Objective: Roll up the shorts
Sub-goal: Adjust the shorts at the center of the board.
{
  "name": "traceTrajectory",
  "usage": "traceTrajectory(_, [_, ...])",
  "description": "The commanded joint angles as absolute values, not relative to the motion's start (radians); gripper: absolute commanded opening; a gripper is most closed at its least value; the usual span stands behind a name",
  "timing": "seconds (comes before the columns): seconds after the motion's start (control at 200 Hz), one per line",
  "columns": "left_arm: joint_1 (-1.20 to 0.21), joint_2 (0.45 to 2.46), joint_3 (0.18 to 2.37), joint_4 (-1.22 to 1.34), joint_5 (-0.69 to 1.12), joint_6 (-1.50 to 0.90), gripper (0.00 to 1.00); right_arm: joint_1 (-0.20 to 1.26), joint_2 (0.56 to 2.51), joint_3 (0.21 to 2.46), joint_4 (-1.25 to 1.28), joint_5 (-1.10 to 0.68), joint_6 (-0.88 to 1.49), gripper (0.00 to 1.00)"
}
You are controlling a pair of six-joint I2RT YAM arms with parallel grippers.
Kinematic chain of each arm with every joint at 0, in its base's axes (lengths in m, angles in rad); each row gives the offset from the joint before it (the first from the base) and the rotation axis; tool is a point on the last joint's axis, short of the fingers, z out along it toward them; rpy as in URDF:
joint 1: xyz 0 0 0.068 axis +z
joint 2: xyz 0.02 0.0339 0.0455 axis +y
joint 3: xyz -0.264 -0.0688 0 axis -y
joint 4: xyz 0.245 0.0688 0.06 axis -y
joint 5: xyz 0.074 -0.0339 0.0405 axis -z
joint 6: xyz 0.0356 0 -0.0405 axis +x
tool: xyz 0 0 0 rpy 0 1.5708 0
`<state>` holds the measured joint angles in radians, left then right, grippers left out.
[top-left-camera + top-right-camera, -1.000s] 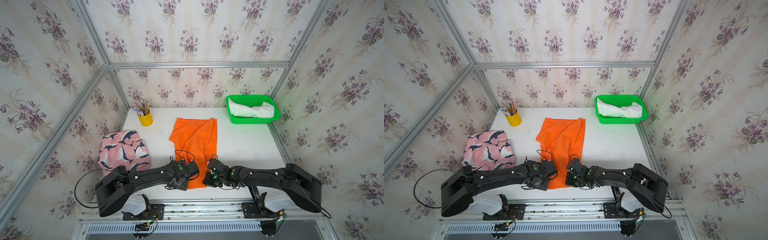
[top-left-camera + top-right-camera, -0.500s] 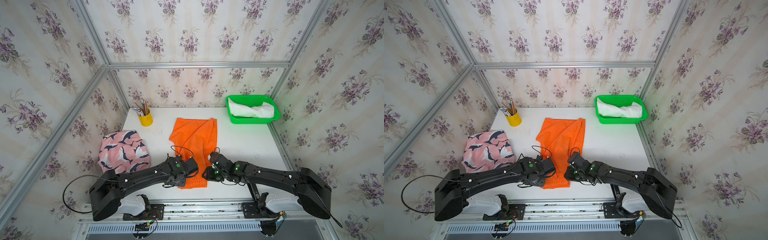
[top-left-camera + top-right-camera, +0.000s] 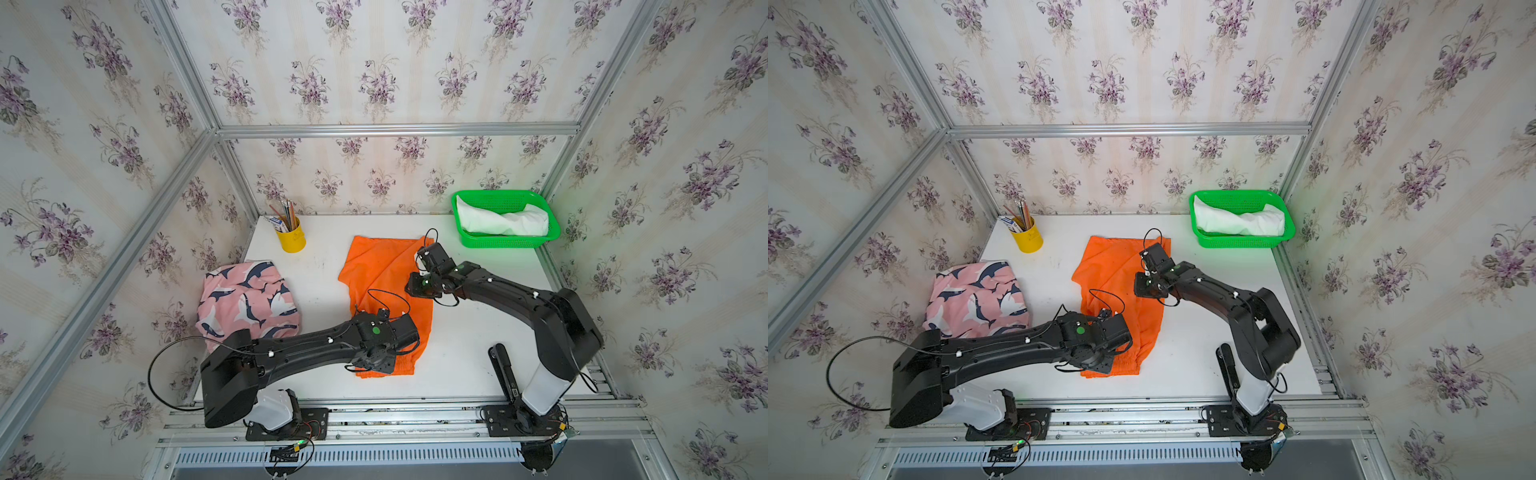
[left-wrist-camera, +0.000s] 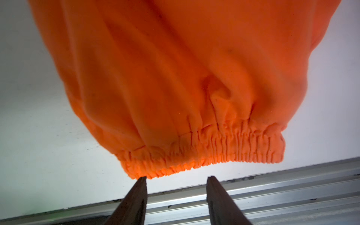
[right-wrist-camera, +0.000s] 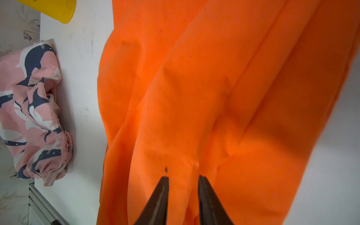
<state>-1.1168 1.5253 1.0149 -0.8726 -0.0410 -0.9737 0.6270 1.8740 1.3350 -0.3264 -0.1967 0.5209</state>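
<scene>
**On the desk: orange shorts lie flat, both end effectors apart**

Across the middle of the white desk the orange shorts are spread lengthwise and unrolled. Their gathered waistband is at the near edge, toward the arm bases.

The left end effector sits at that waistband with its fingers apart. Nothing is between them, and one fingertip is right at the elastic's edge.

The right end effector hangs over the far half of the same shorts, near their right side. Its fingers are a narrow gap apart, and creased orange cloth shows through the gap. The tips are clear of the cloth.

The pink shark-print shorts sit crumpled at the desk's left edge, well apart from the right arm. The white shorts lie bunched inside the green basket in the far right corner. A yellow cup holding pencils stands in the far left corner.
</scene>
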Motion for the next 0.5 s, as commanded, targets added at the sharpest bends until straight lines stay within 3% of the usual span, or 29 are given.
traceTrajectory(0.0, [-1.117, 1.561, 0.995, -0.798, 0.010, -0.964, 0.53, 0.590, 1.999, 1.452, -0.313, -0.254, 0.432, 0.30])
traceTrajectory(0.275, [-1.110, 1.551, 0.866, -0.761, 0.014, -1.014, 0.53, 0.552, 2.267, 1.689, -0.343, -0.347, 0.381, 0.28])
traceTrajectory(0.495, [-1.018, 1.454, 0.756, -0.771, -0.013, -1.014, 0.54, 0.433, 2.289, 1.591, -0.398, -0.271, 0.399, 0.25])
